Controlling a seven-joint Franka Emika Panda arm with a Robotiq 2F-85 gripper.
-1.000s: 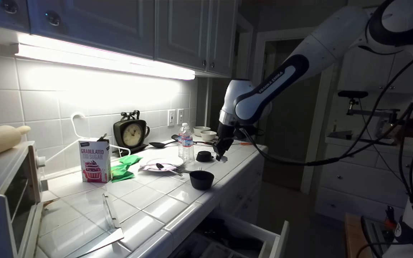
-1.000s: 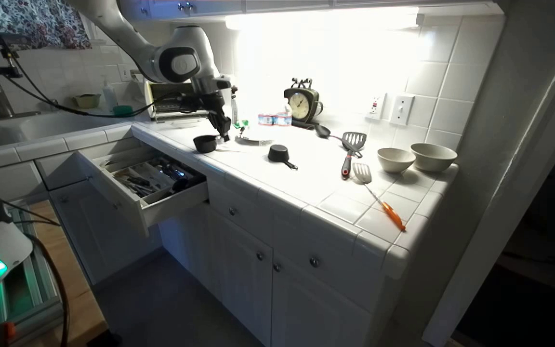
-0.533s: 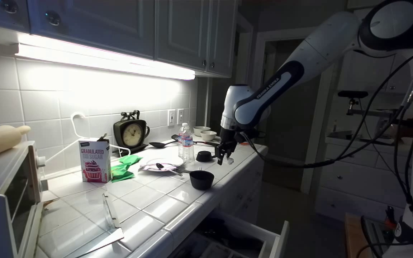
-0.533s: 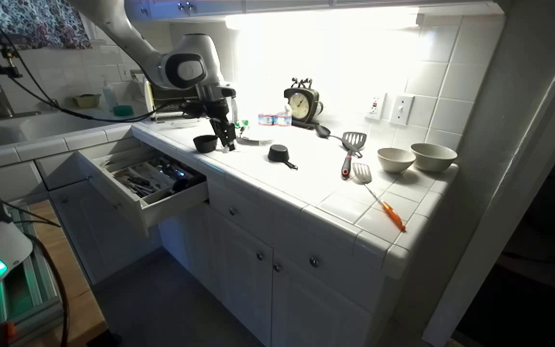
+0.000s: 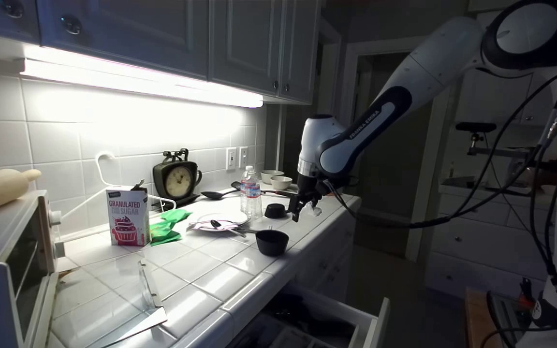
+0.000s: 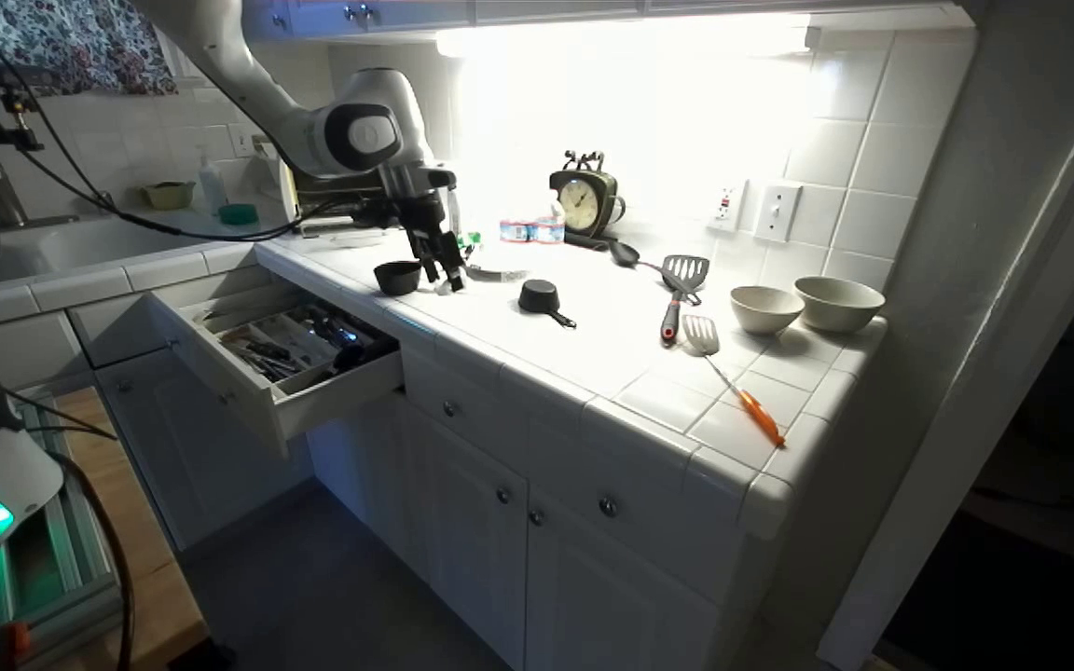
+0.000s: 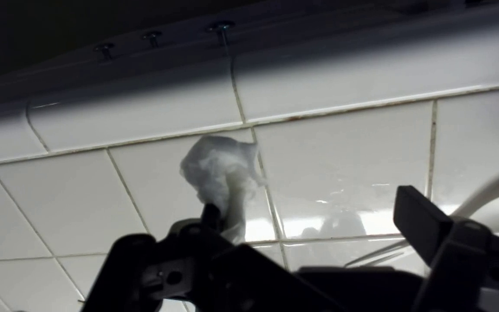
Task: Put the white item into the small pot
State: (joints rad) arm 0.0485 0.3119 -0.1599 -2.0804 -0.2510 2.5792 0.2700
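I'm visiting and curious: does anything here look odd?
The crumpled, plastic-looking white item seems to cling to one black finger of the open black gripper, though the other stands apart. A white drawer hangs open, and a round black handled cup sits upside down.

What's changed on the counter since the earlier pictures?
In an exterior view, the tool moved right, away from the upright pot, and the white item shifted with it. The tool is open; whether it has fully let go is unclear. The upright pot, upturned pot and bowls stayed put.
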